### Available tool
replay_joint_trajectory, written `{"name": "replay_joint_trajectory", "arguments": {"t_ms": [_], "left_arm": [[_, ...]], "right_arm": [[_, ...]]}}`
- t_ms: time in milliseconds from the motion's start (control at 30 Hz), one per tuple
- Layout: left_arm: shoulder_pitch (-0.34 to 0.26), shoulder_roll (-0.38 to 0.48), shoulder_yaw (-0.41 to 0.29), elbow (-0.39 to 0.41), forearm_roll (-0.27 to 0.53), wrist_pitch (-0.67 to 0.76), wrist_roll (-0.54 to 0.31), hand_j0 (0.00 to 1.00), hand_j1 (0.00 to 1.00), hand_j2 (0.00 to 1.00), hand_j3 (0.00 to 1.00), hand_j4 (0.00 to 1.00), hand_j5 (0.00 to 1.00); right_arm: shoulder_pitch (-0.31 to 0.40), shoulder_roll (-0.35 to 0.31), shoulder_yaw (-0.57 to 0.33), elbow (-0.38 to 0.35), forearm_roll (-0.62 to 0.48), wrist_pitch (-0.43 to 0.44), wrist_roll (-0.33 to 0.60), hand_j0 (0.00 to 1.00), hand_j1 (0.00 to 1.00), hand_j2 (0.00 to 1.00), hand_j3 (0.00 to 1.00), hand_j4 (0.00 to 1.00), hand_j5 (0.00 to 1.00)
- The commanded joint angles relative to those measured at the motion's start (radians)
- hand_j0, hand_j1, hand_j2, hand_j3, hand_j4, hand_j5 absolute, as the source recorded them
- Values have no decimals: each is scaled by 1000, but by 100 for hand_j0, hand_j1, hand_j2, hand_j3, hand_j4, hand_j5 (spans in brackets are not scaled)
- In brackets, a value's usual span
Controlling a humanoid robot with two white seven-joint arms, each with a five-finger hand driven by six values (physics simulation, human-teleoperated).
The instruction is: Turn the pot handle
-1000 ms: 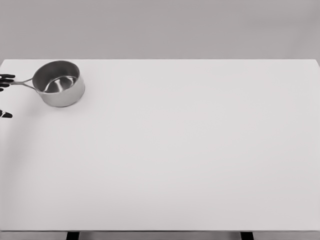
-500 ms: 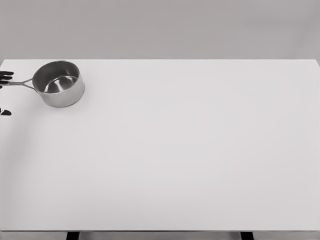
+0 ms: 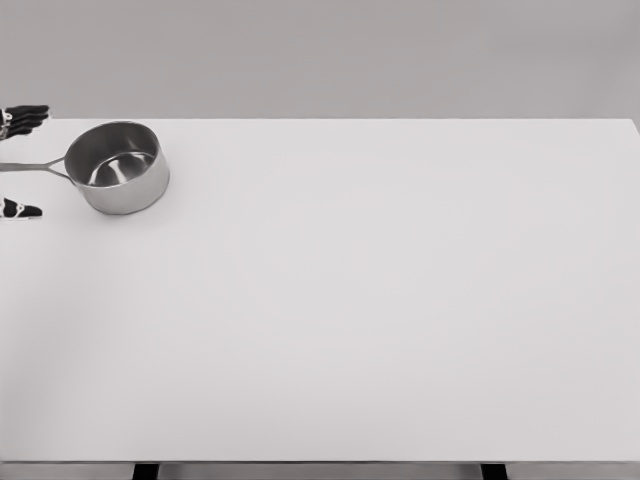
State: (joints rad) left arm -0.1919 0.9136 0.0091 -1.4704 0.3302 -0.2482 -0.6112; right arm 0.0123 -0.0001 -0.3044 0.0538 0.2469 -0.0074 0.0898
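Observation:
A steel pot (image 3: 118, 167) stands at the far left of the white table (image 3: 380, 300). Its thin handle (image 3: 35, 166) points left toward the picture's edge. Only the dark fingertips of my left hand (image 3: 24, 162) show at that edge. The fingers (image 3: 26, 115) are above the handle and the thumb tip (image 3: 20, 210) is below it. They are spread wide, open, and clear of the handle. The rest of the hand and arm is out of frame. My right hand is not in view.
The table's back edge runs just behind the pot, and its left edge is close to the handle's end. A plain grey wall (image 3: 350, 50) lies behind.
The fingertips that lay at the handle's end have lifted away toward the back and reach further in. The thumb tip has moved up slightly. The pot has stayed put.

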Motion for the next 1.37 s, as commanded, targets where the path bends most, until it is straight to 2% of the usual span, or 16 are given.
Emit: {"name": "replay_joint_trajectory", "arguments": {"t_ms": [0,33,100,200,300,333,500,667,767,967,1333], "left_arm": [[6,-41,92,-102,21,-128,0,100,100,100,100,100,100],[34,-76,130,-155,20,-163,0,100,100,100,100,100,100],[69,-102,160,-234,18,-221,0,100,100,100,100,100,100],[75,-139,161,-274,18,-363,0,100,100,100,100,100,100],[103,-157,160,-306,18,-363,0,100,100,100,100,100,100],[137,-179,160,-330,18,-363,0,100,100,100,100,100,100],[180,-185,135,-332,10,-363,0,100,100,100,100,100,100],[167,-185,-24,-332,-5,-363,0,100,100,100,100,100,100],[164,-194,-58,-332,-23,-363,0,100,100,100,100,100,100],[157,-193,-61,-332,-59,-363,0,100,100,100,100,100,100],[155,-200,-63,-332,-65,-363,0,100,100,100,100,100,100]], "right_arm": [[0,0,-1,0,0,0,1,100,100,100,100,100,100],[0,0,1,0,0,1,-1,100,100,100,100,100,100],[0,0,1,0,0,0,1,100,100,100,100,100,100],[0,0,1,0,0,0,1,100,100,100,100,100,100],[0,0,1,0,0,0,1,100,100,100,100,100,100],[0,0,1,0,0,0,1,100,100,100,100,100,100],[0,0,-1,0,0,0,1,100,100,100,100,100,100],[0,0,-1,0,0,0,1,100,100,100,100,100,100],[0,0,1,1,0,0,1,100,100,100,100,100,100],[0,0,1,0,0,0,1,100,100,100,100,100,100],[0,0,-1,0,0,0,-1,100,100,100,100,100,100]]}}
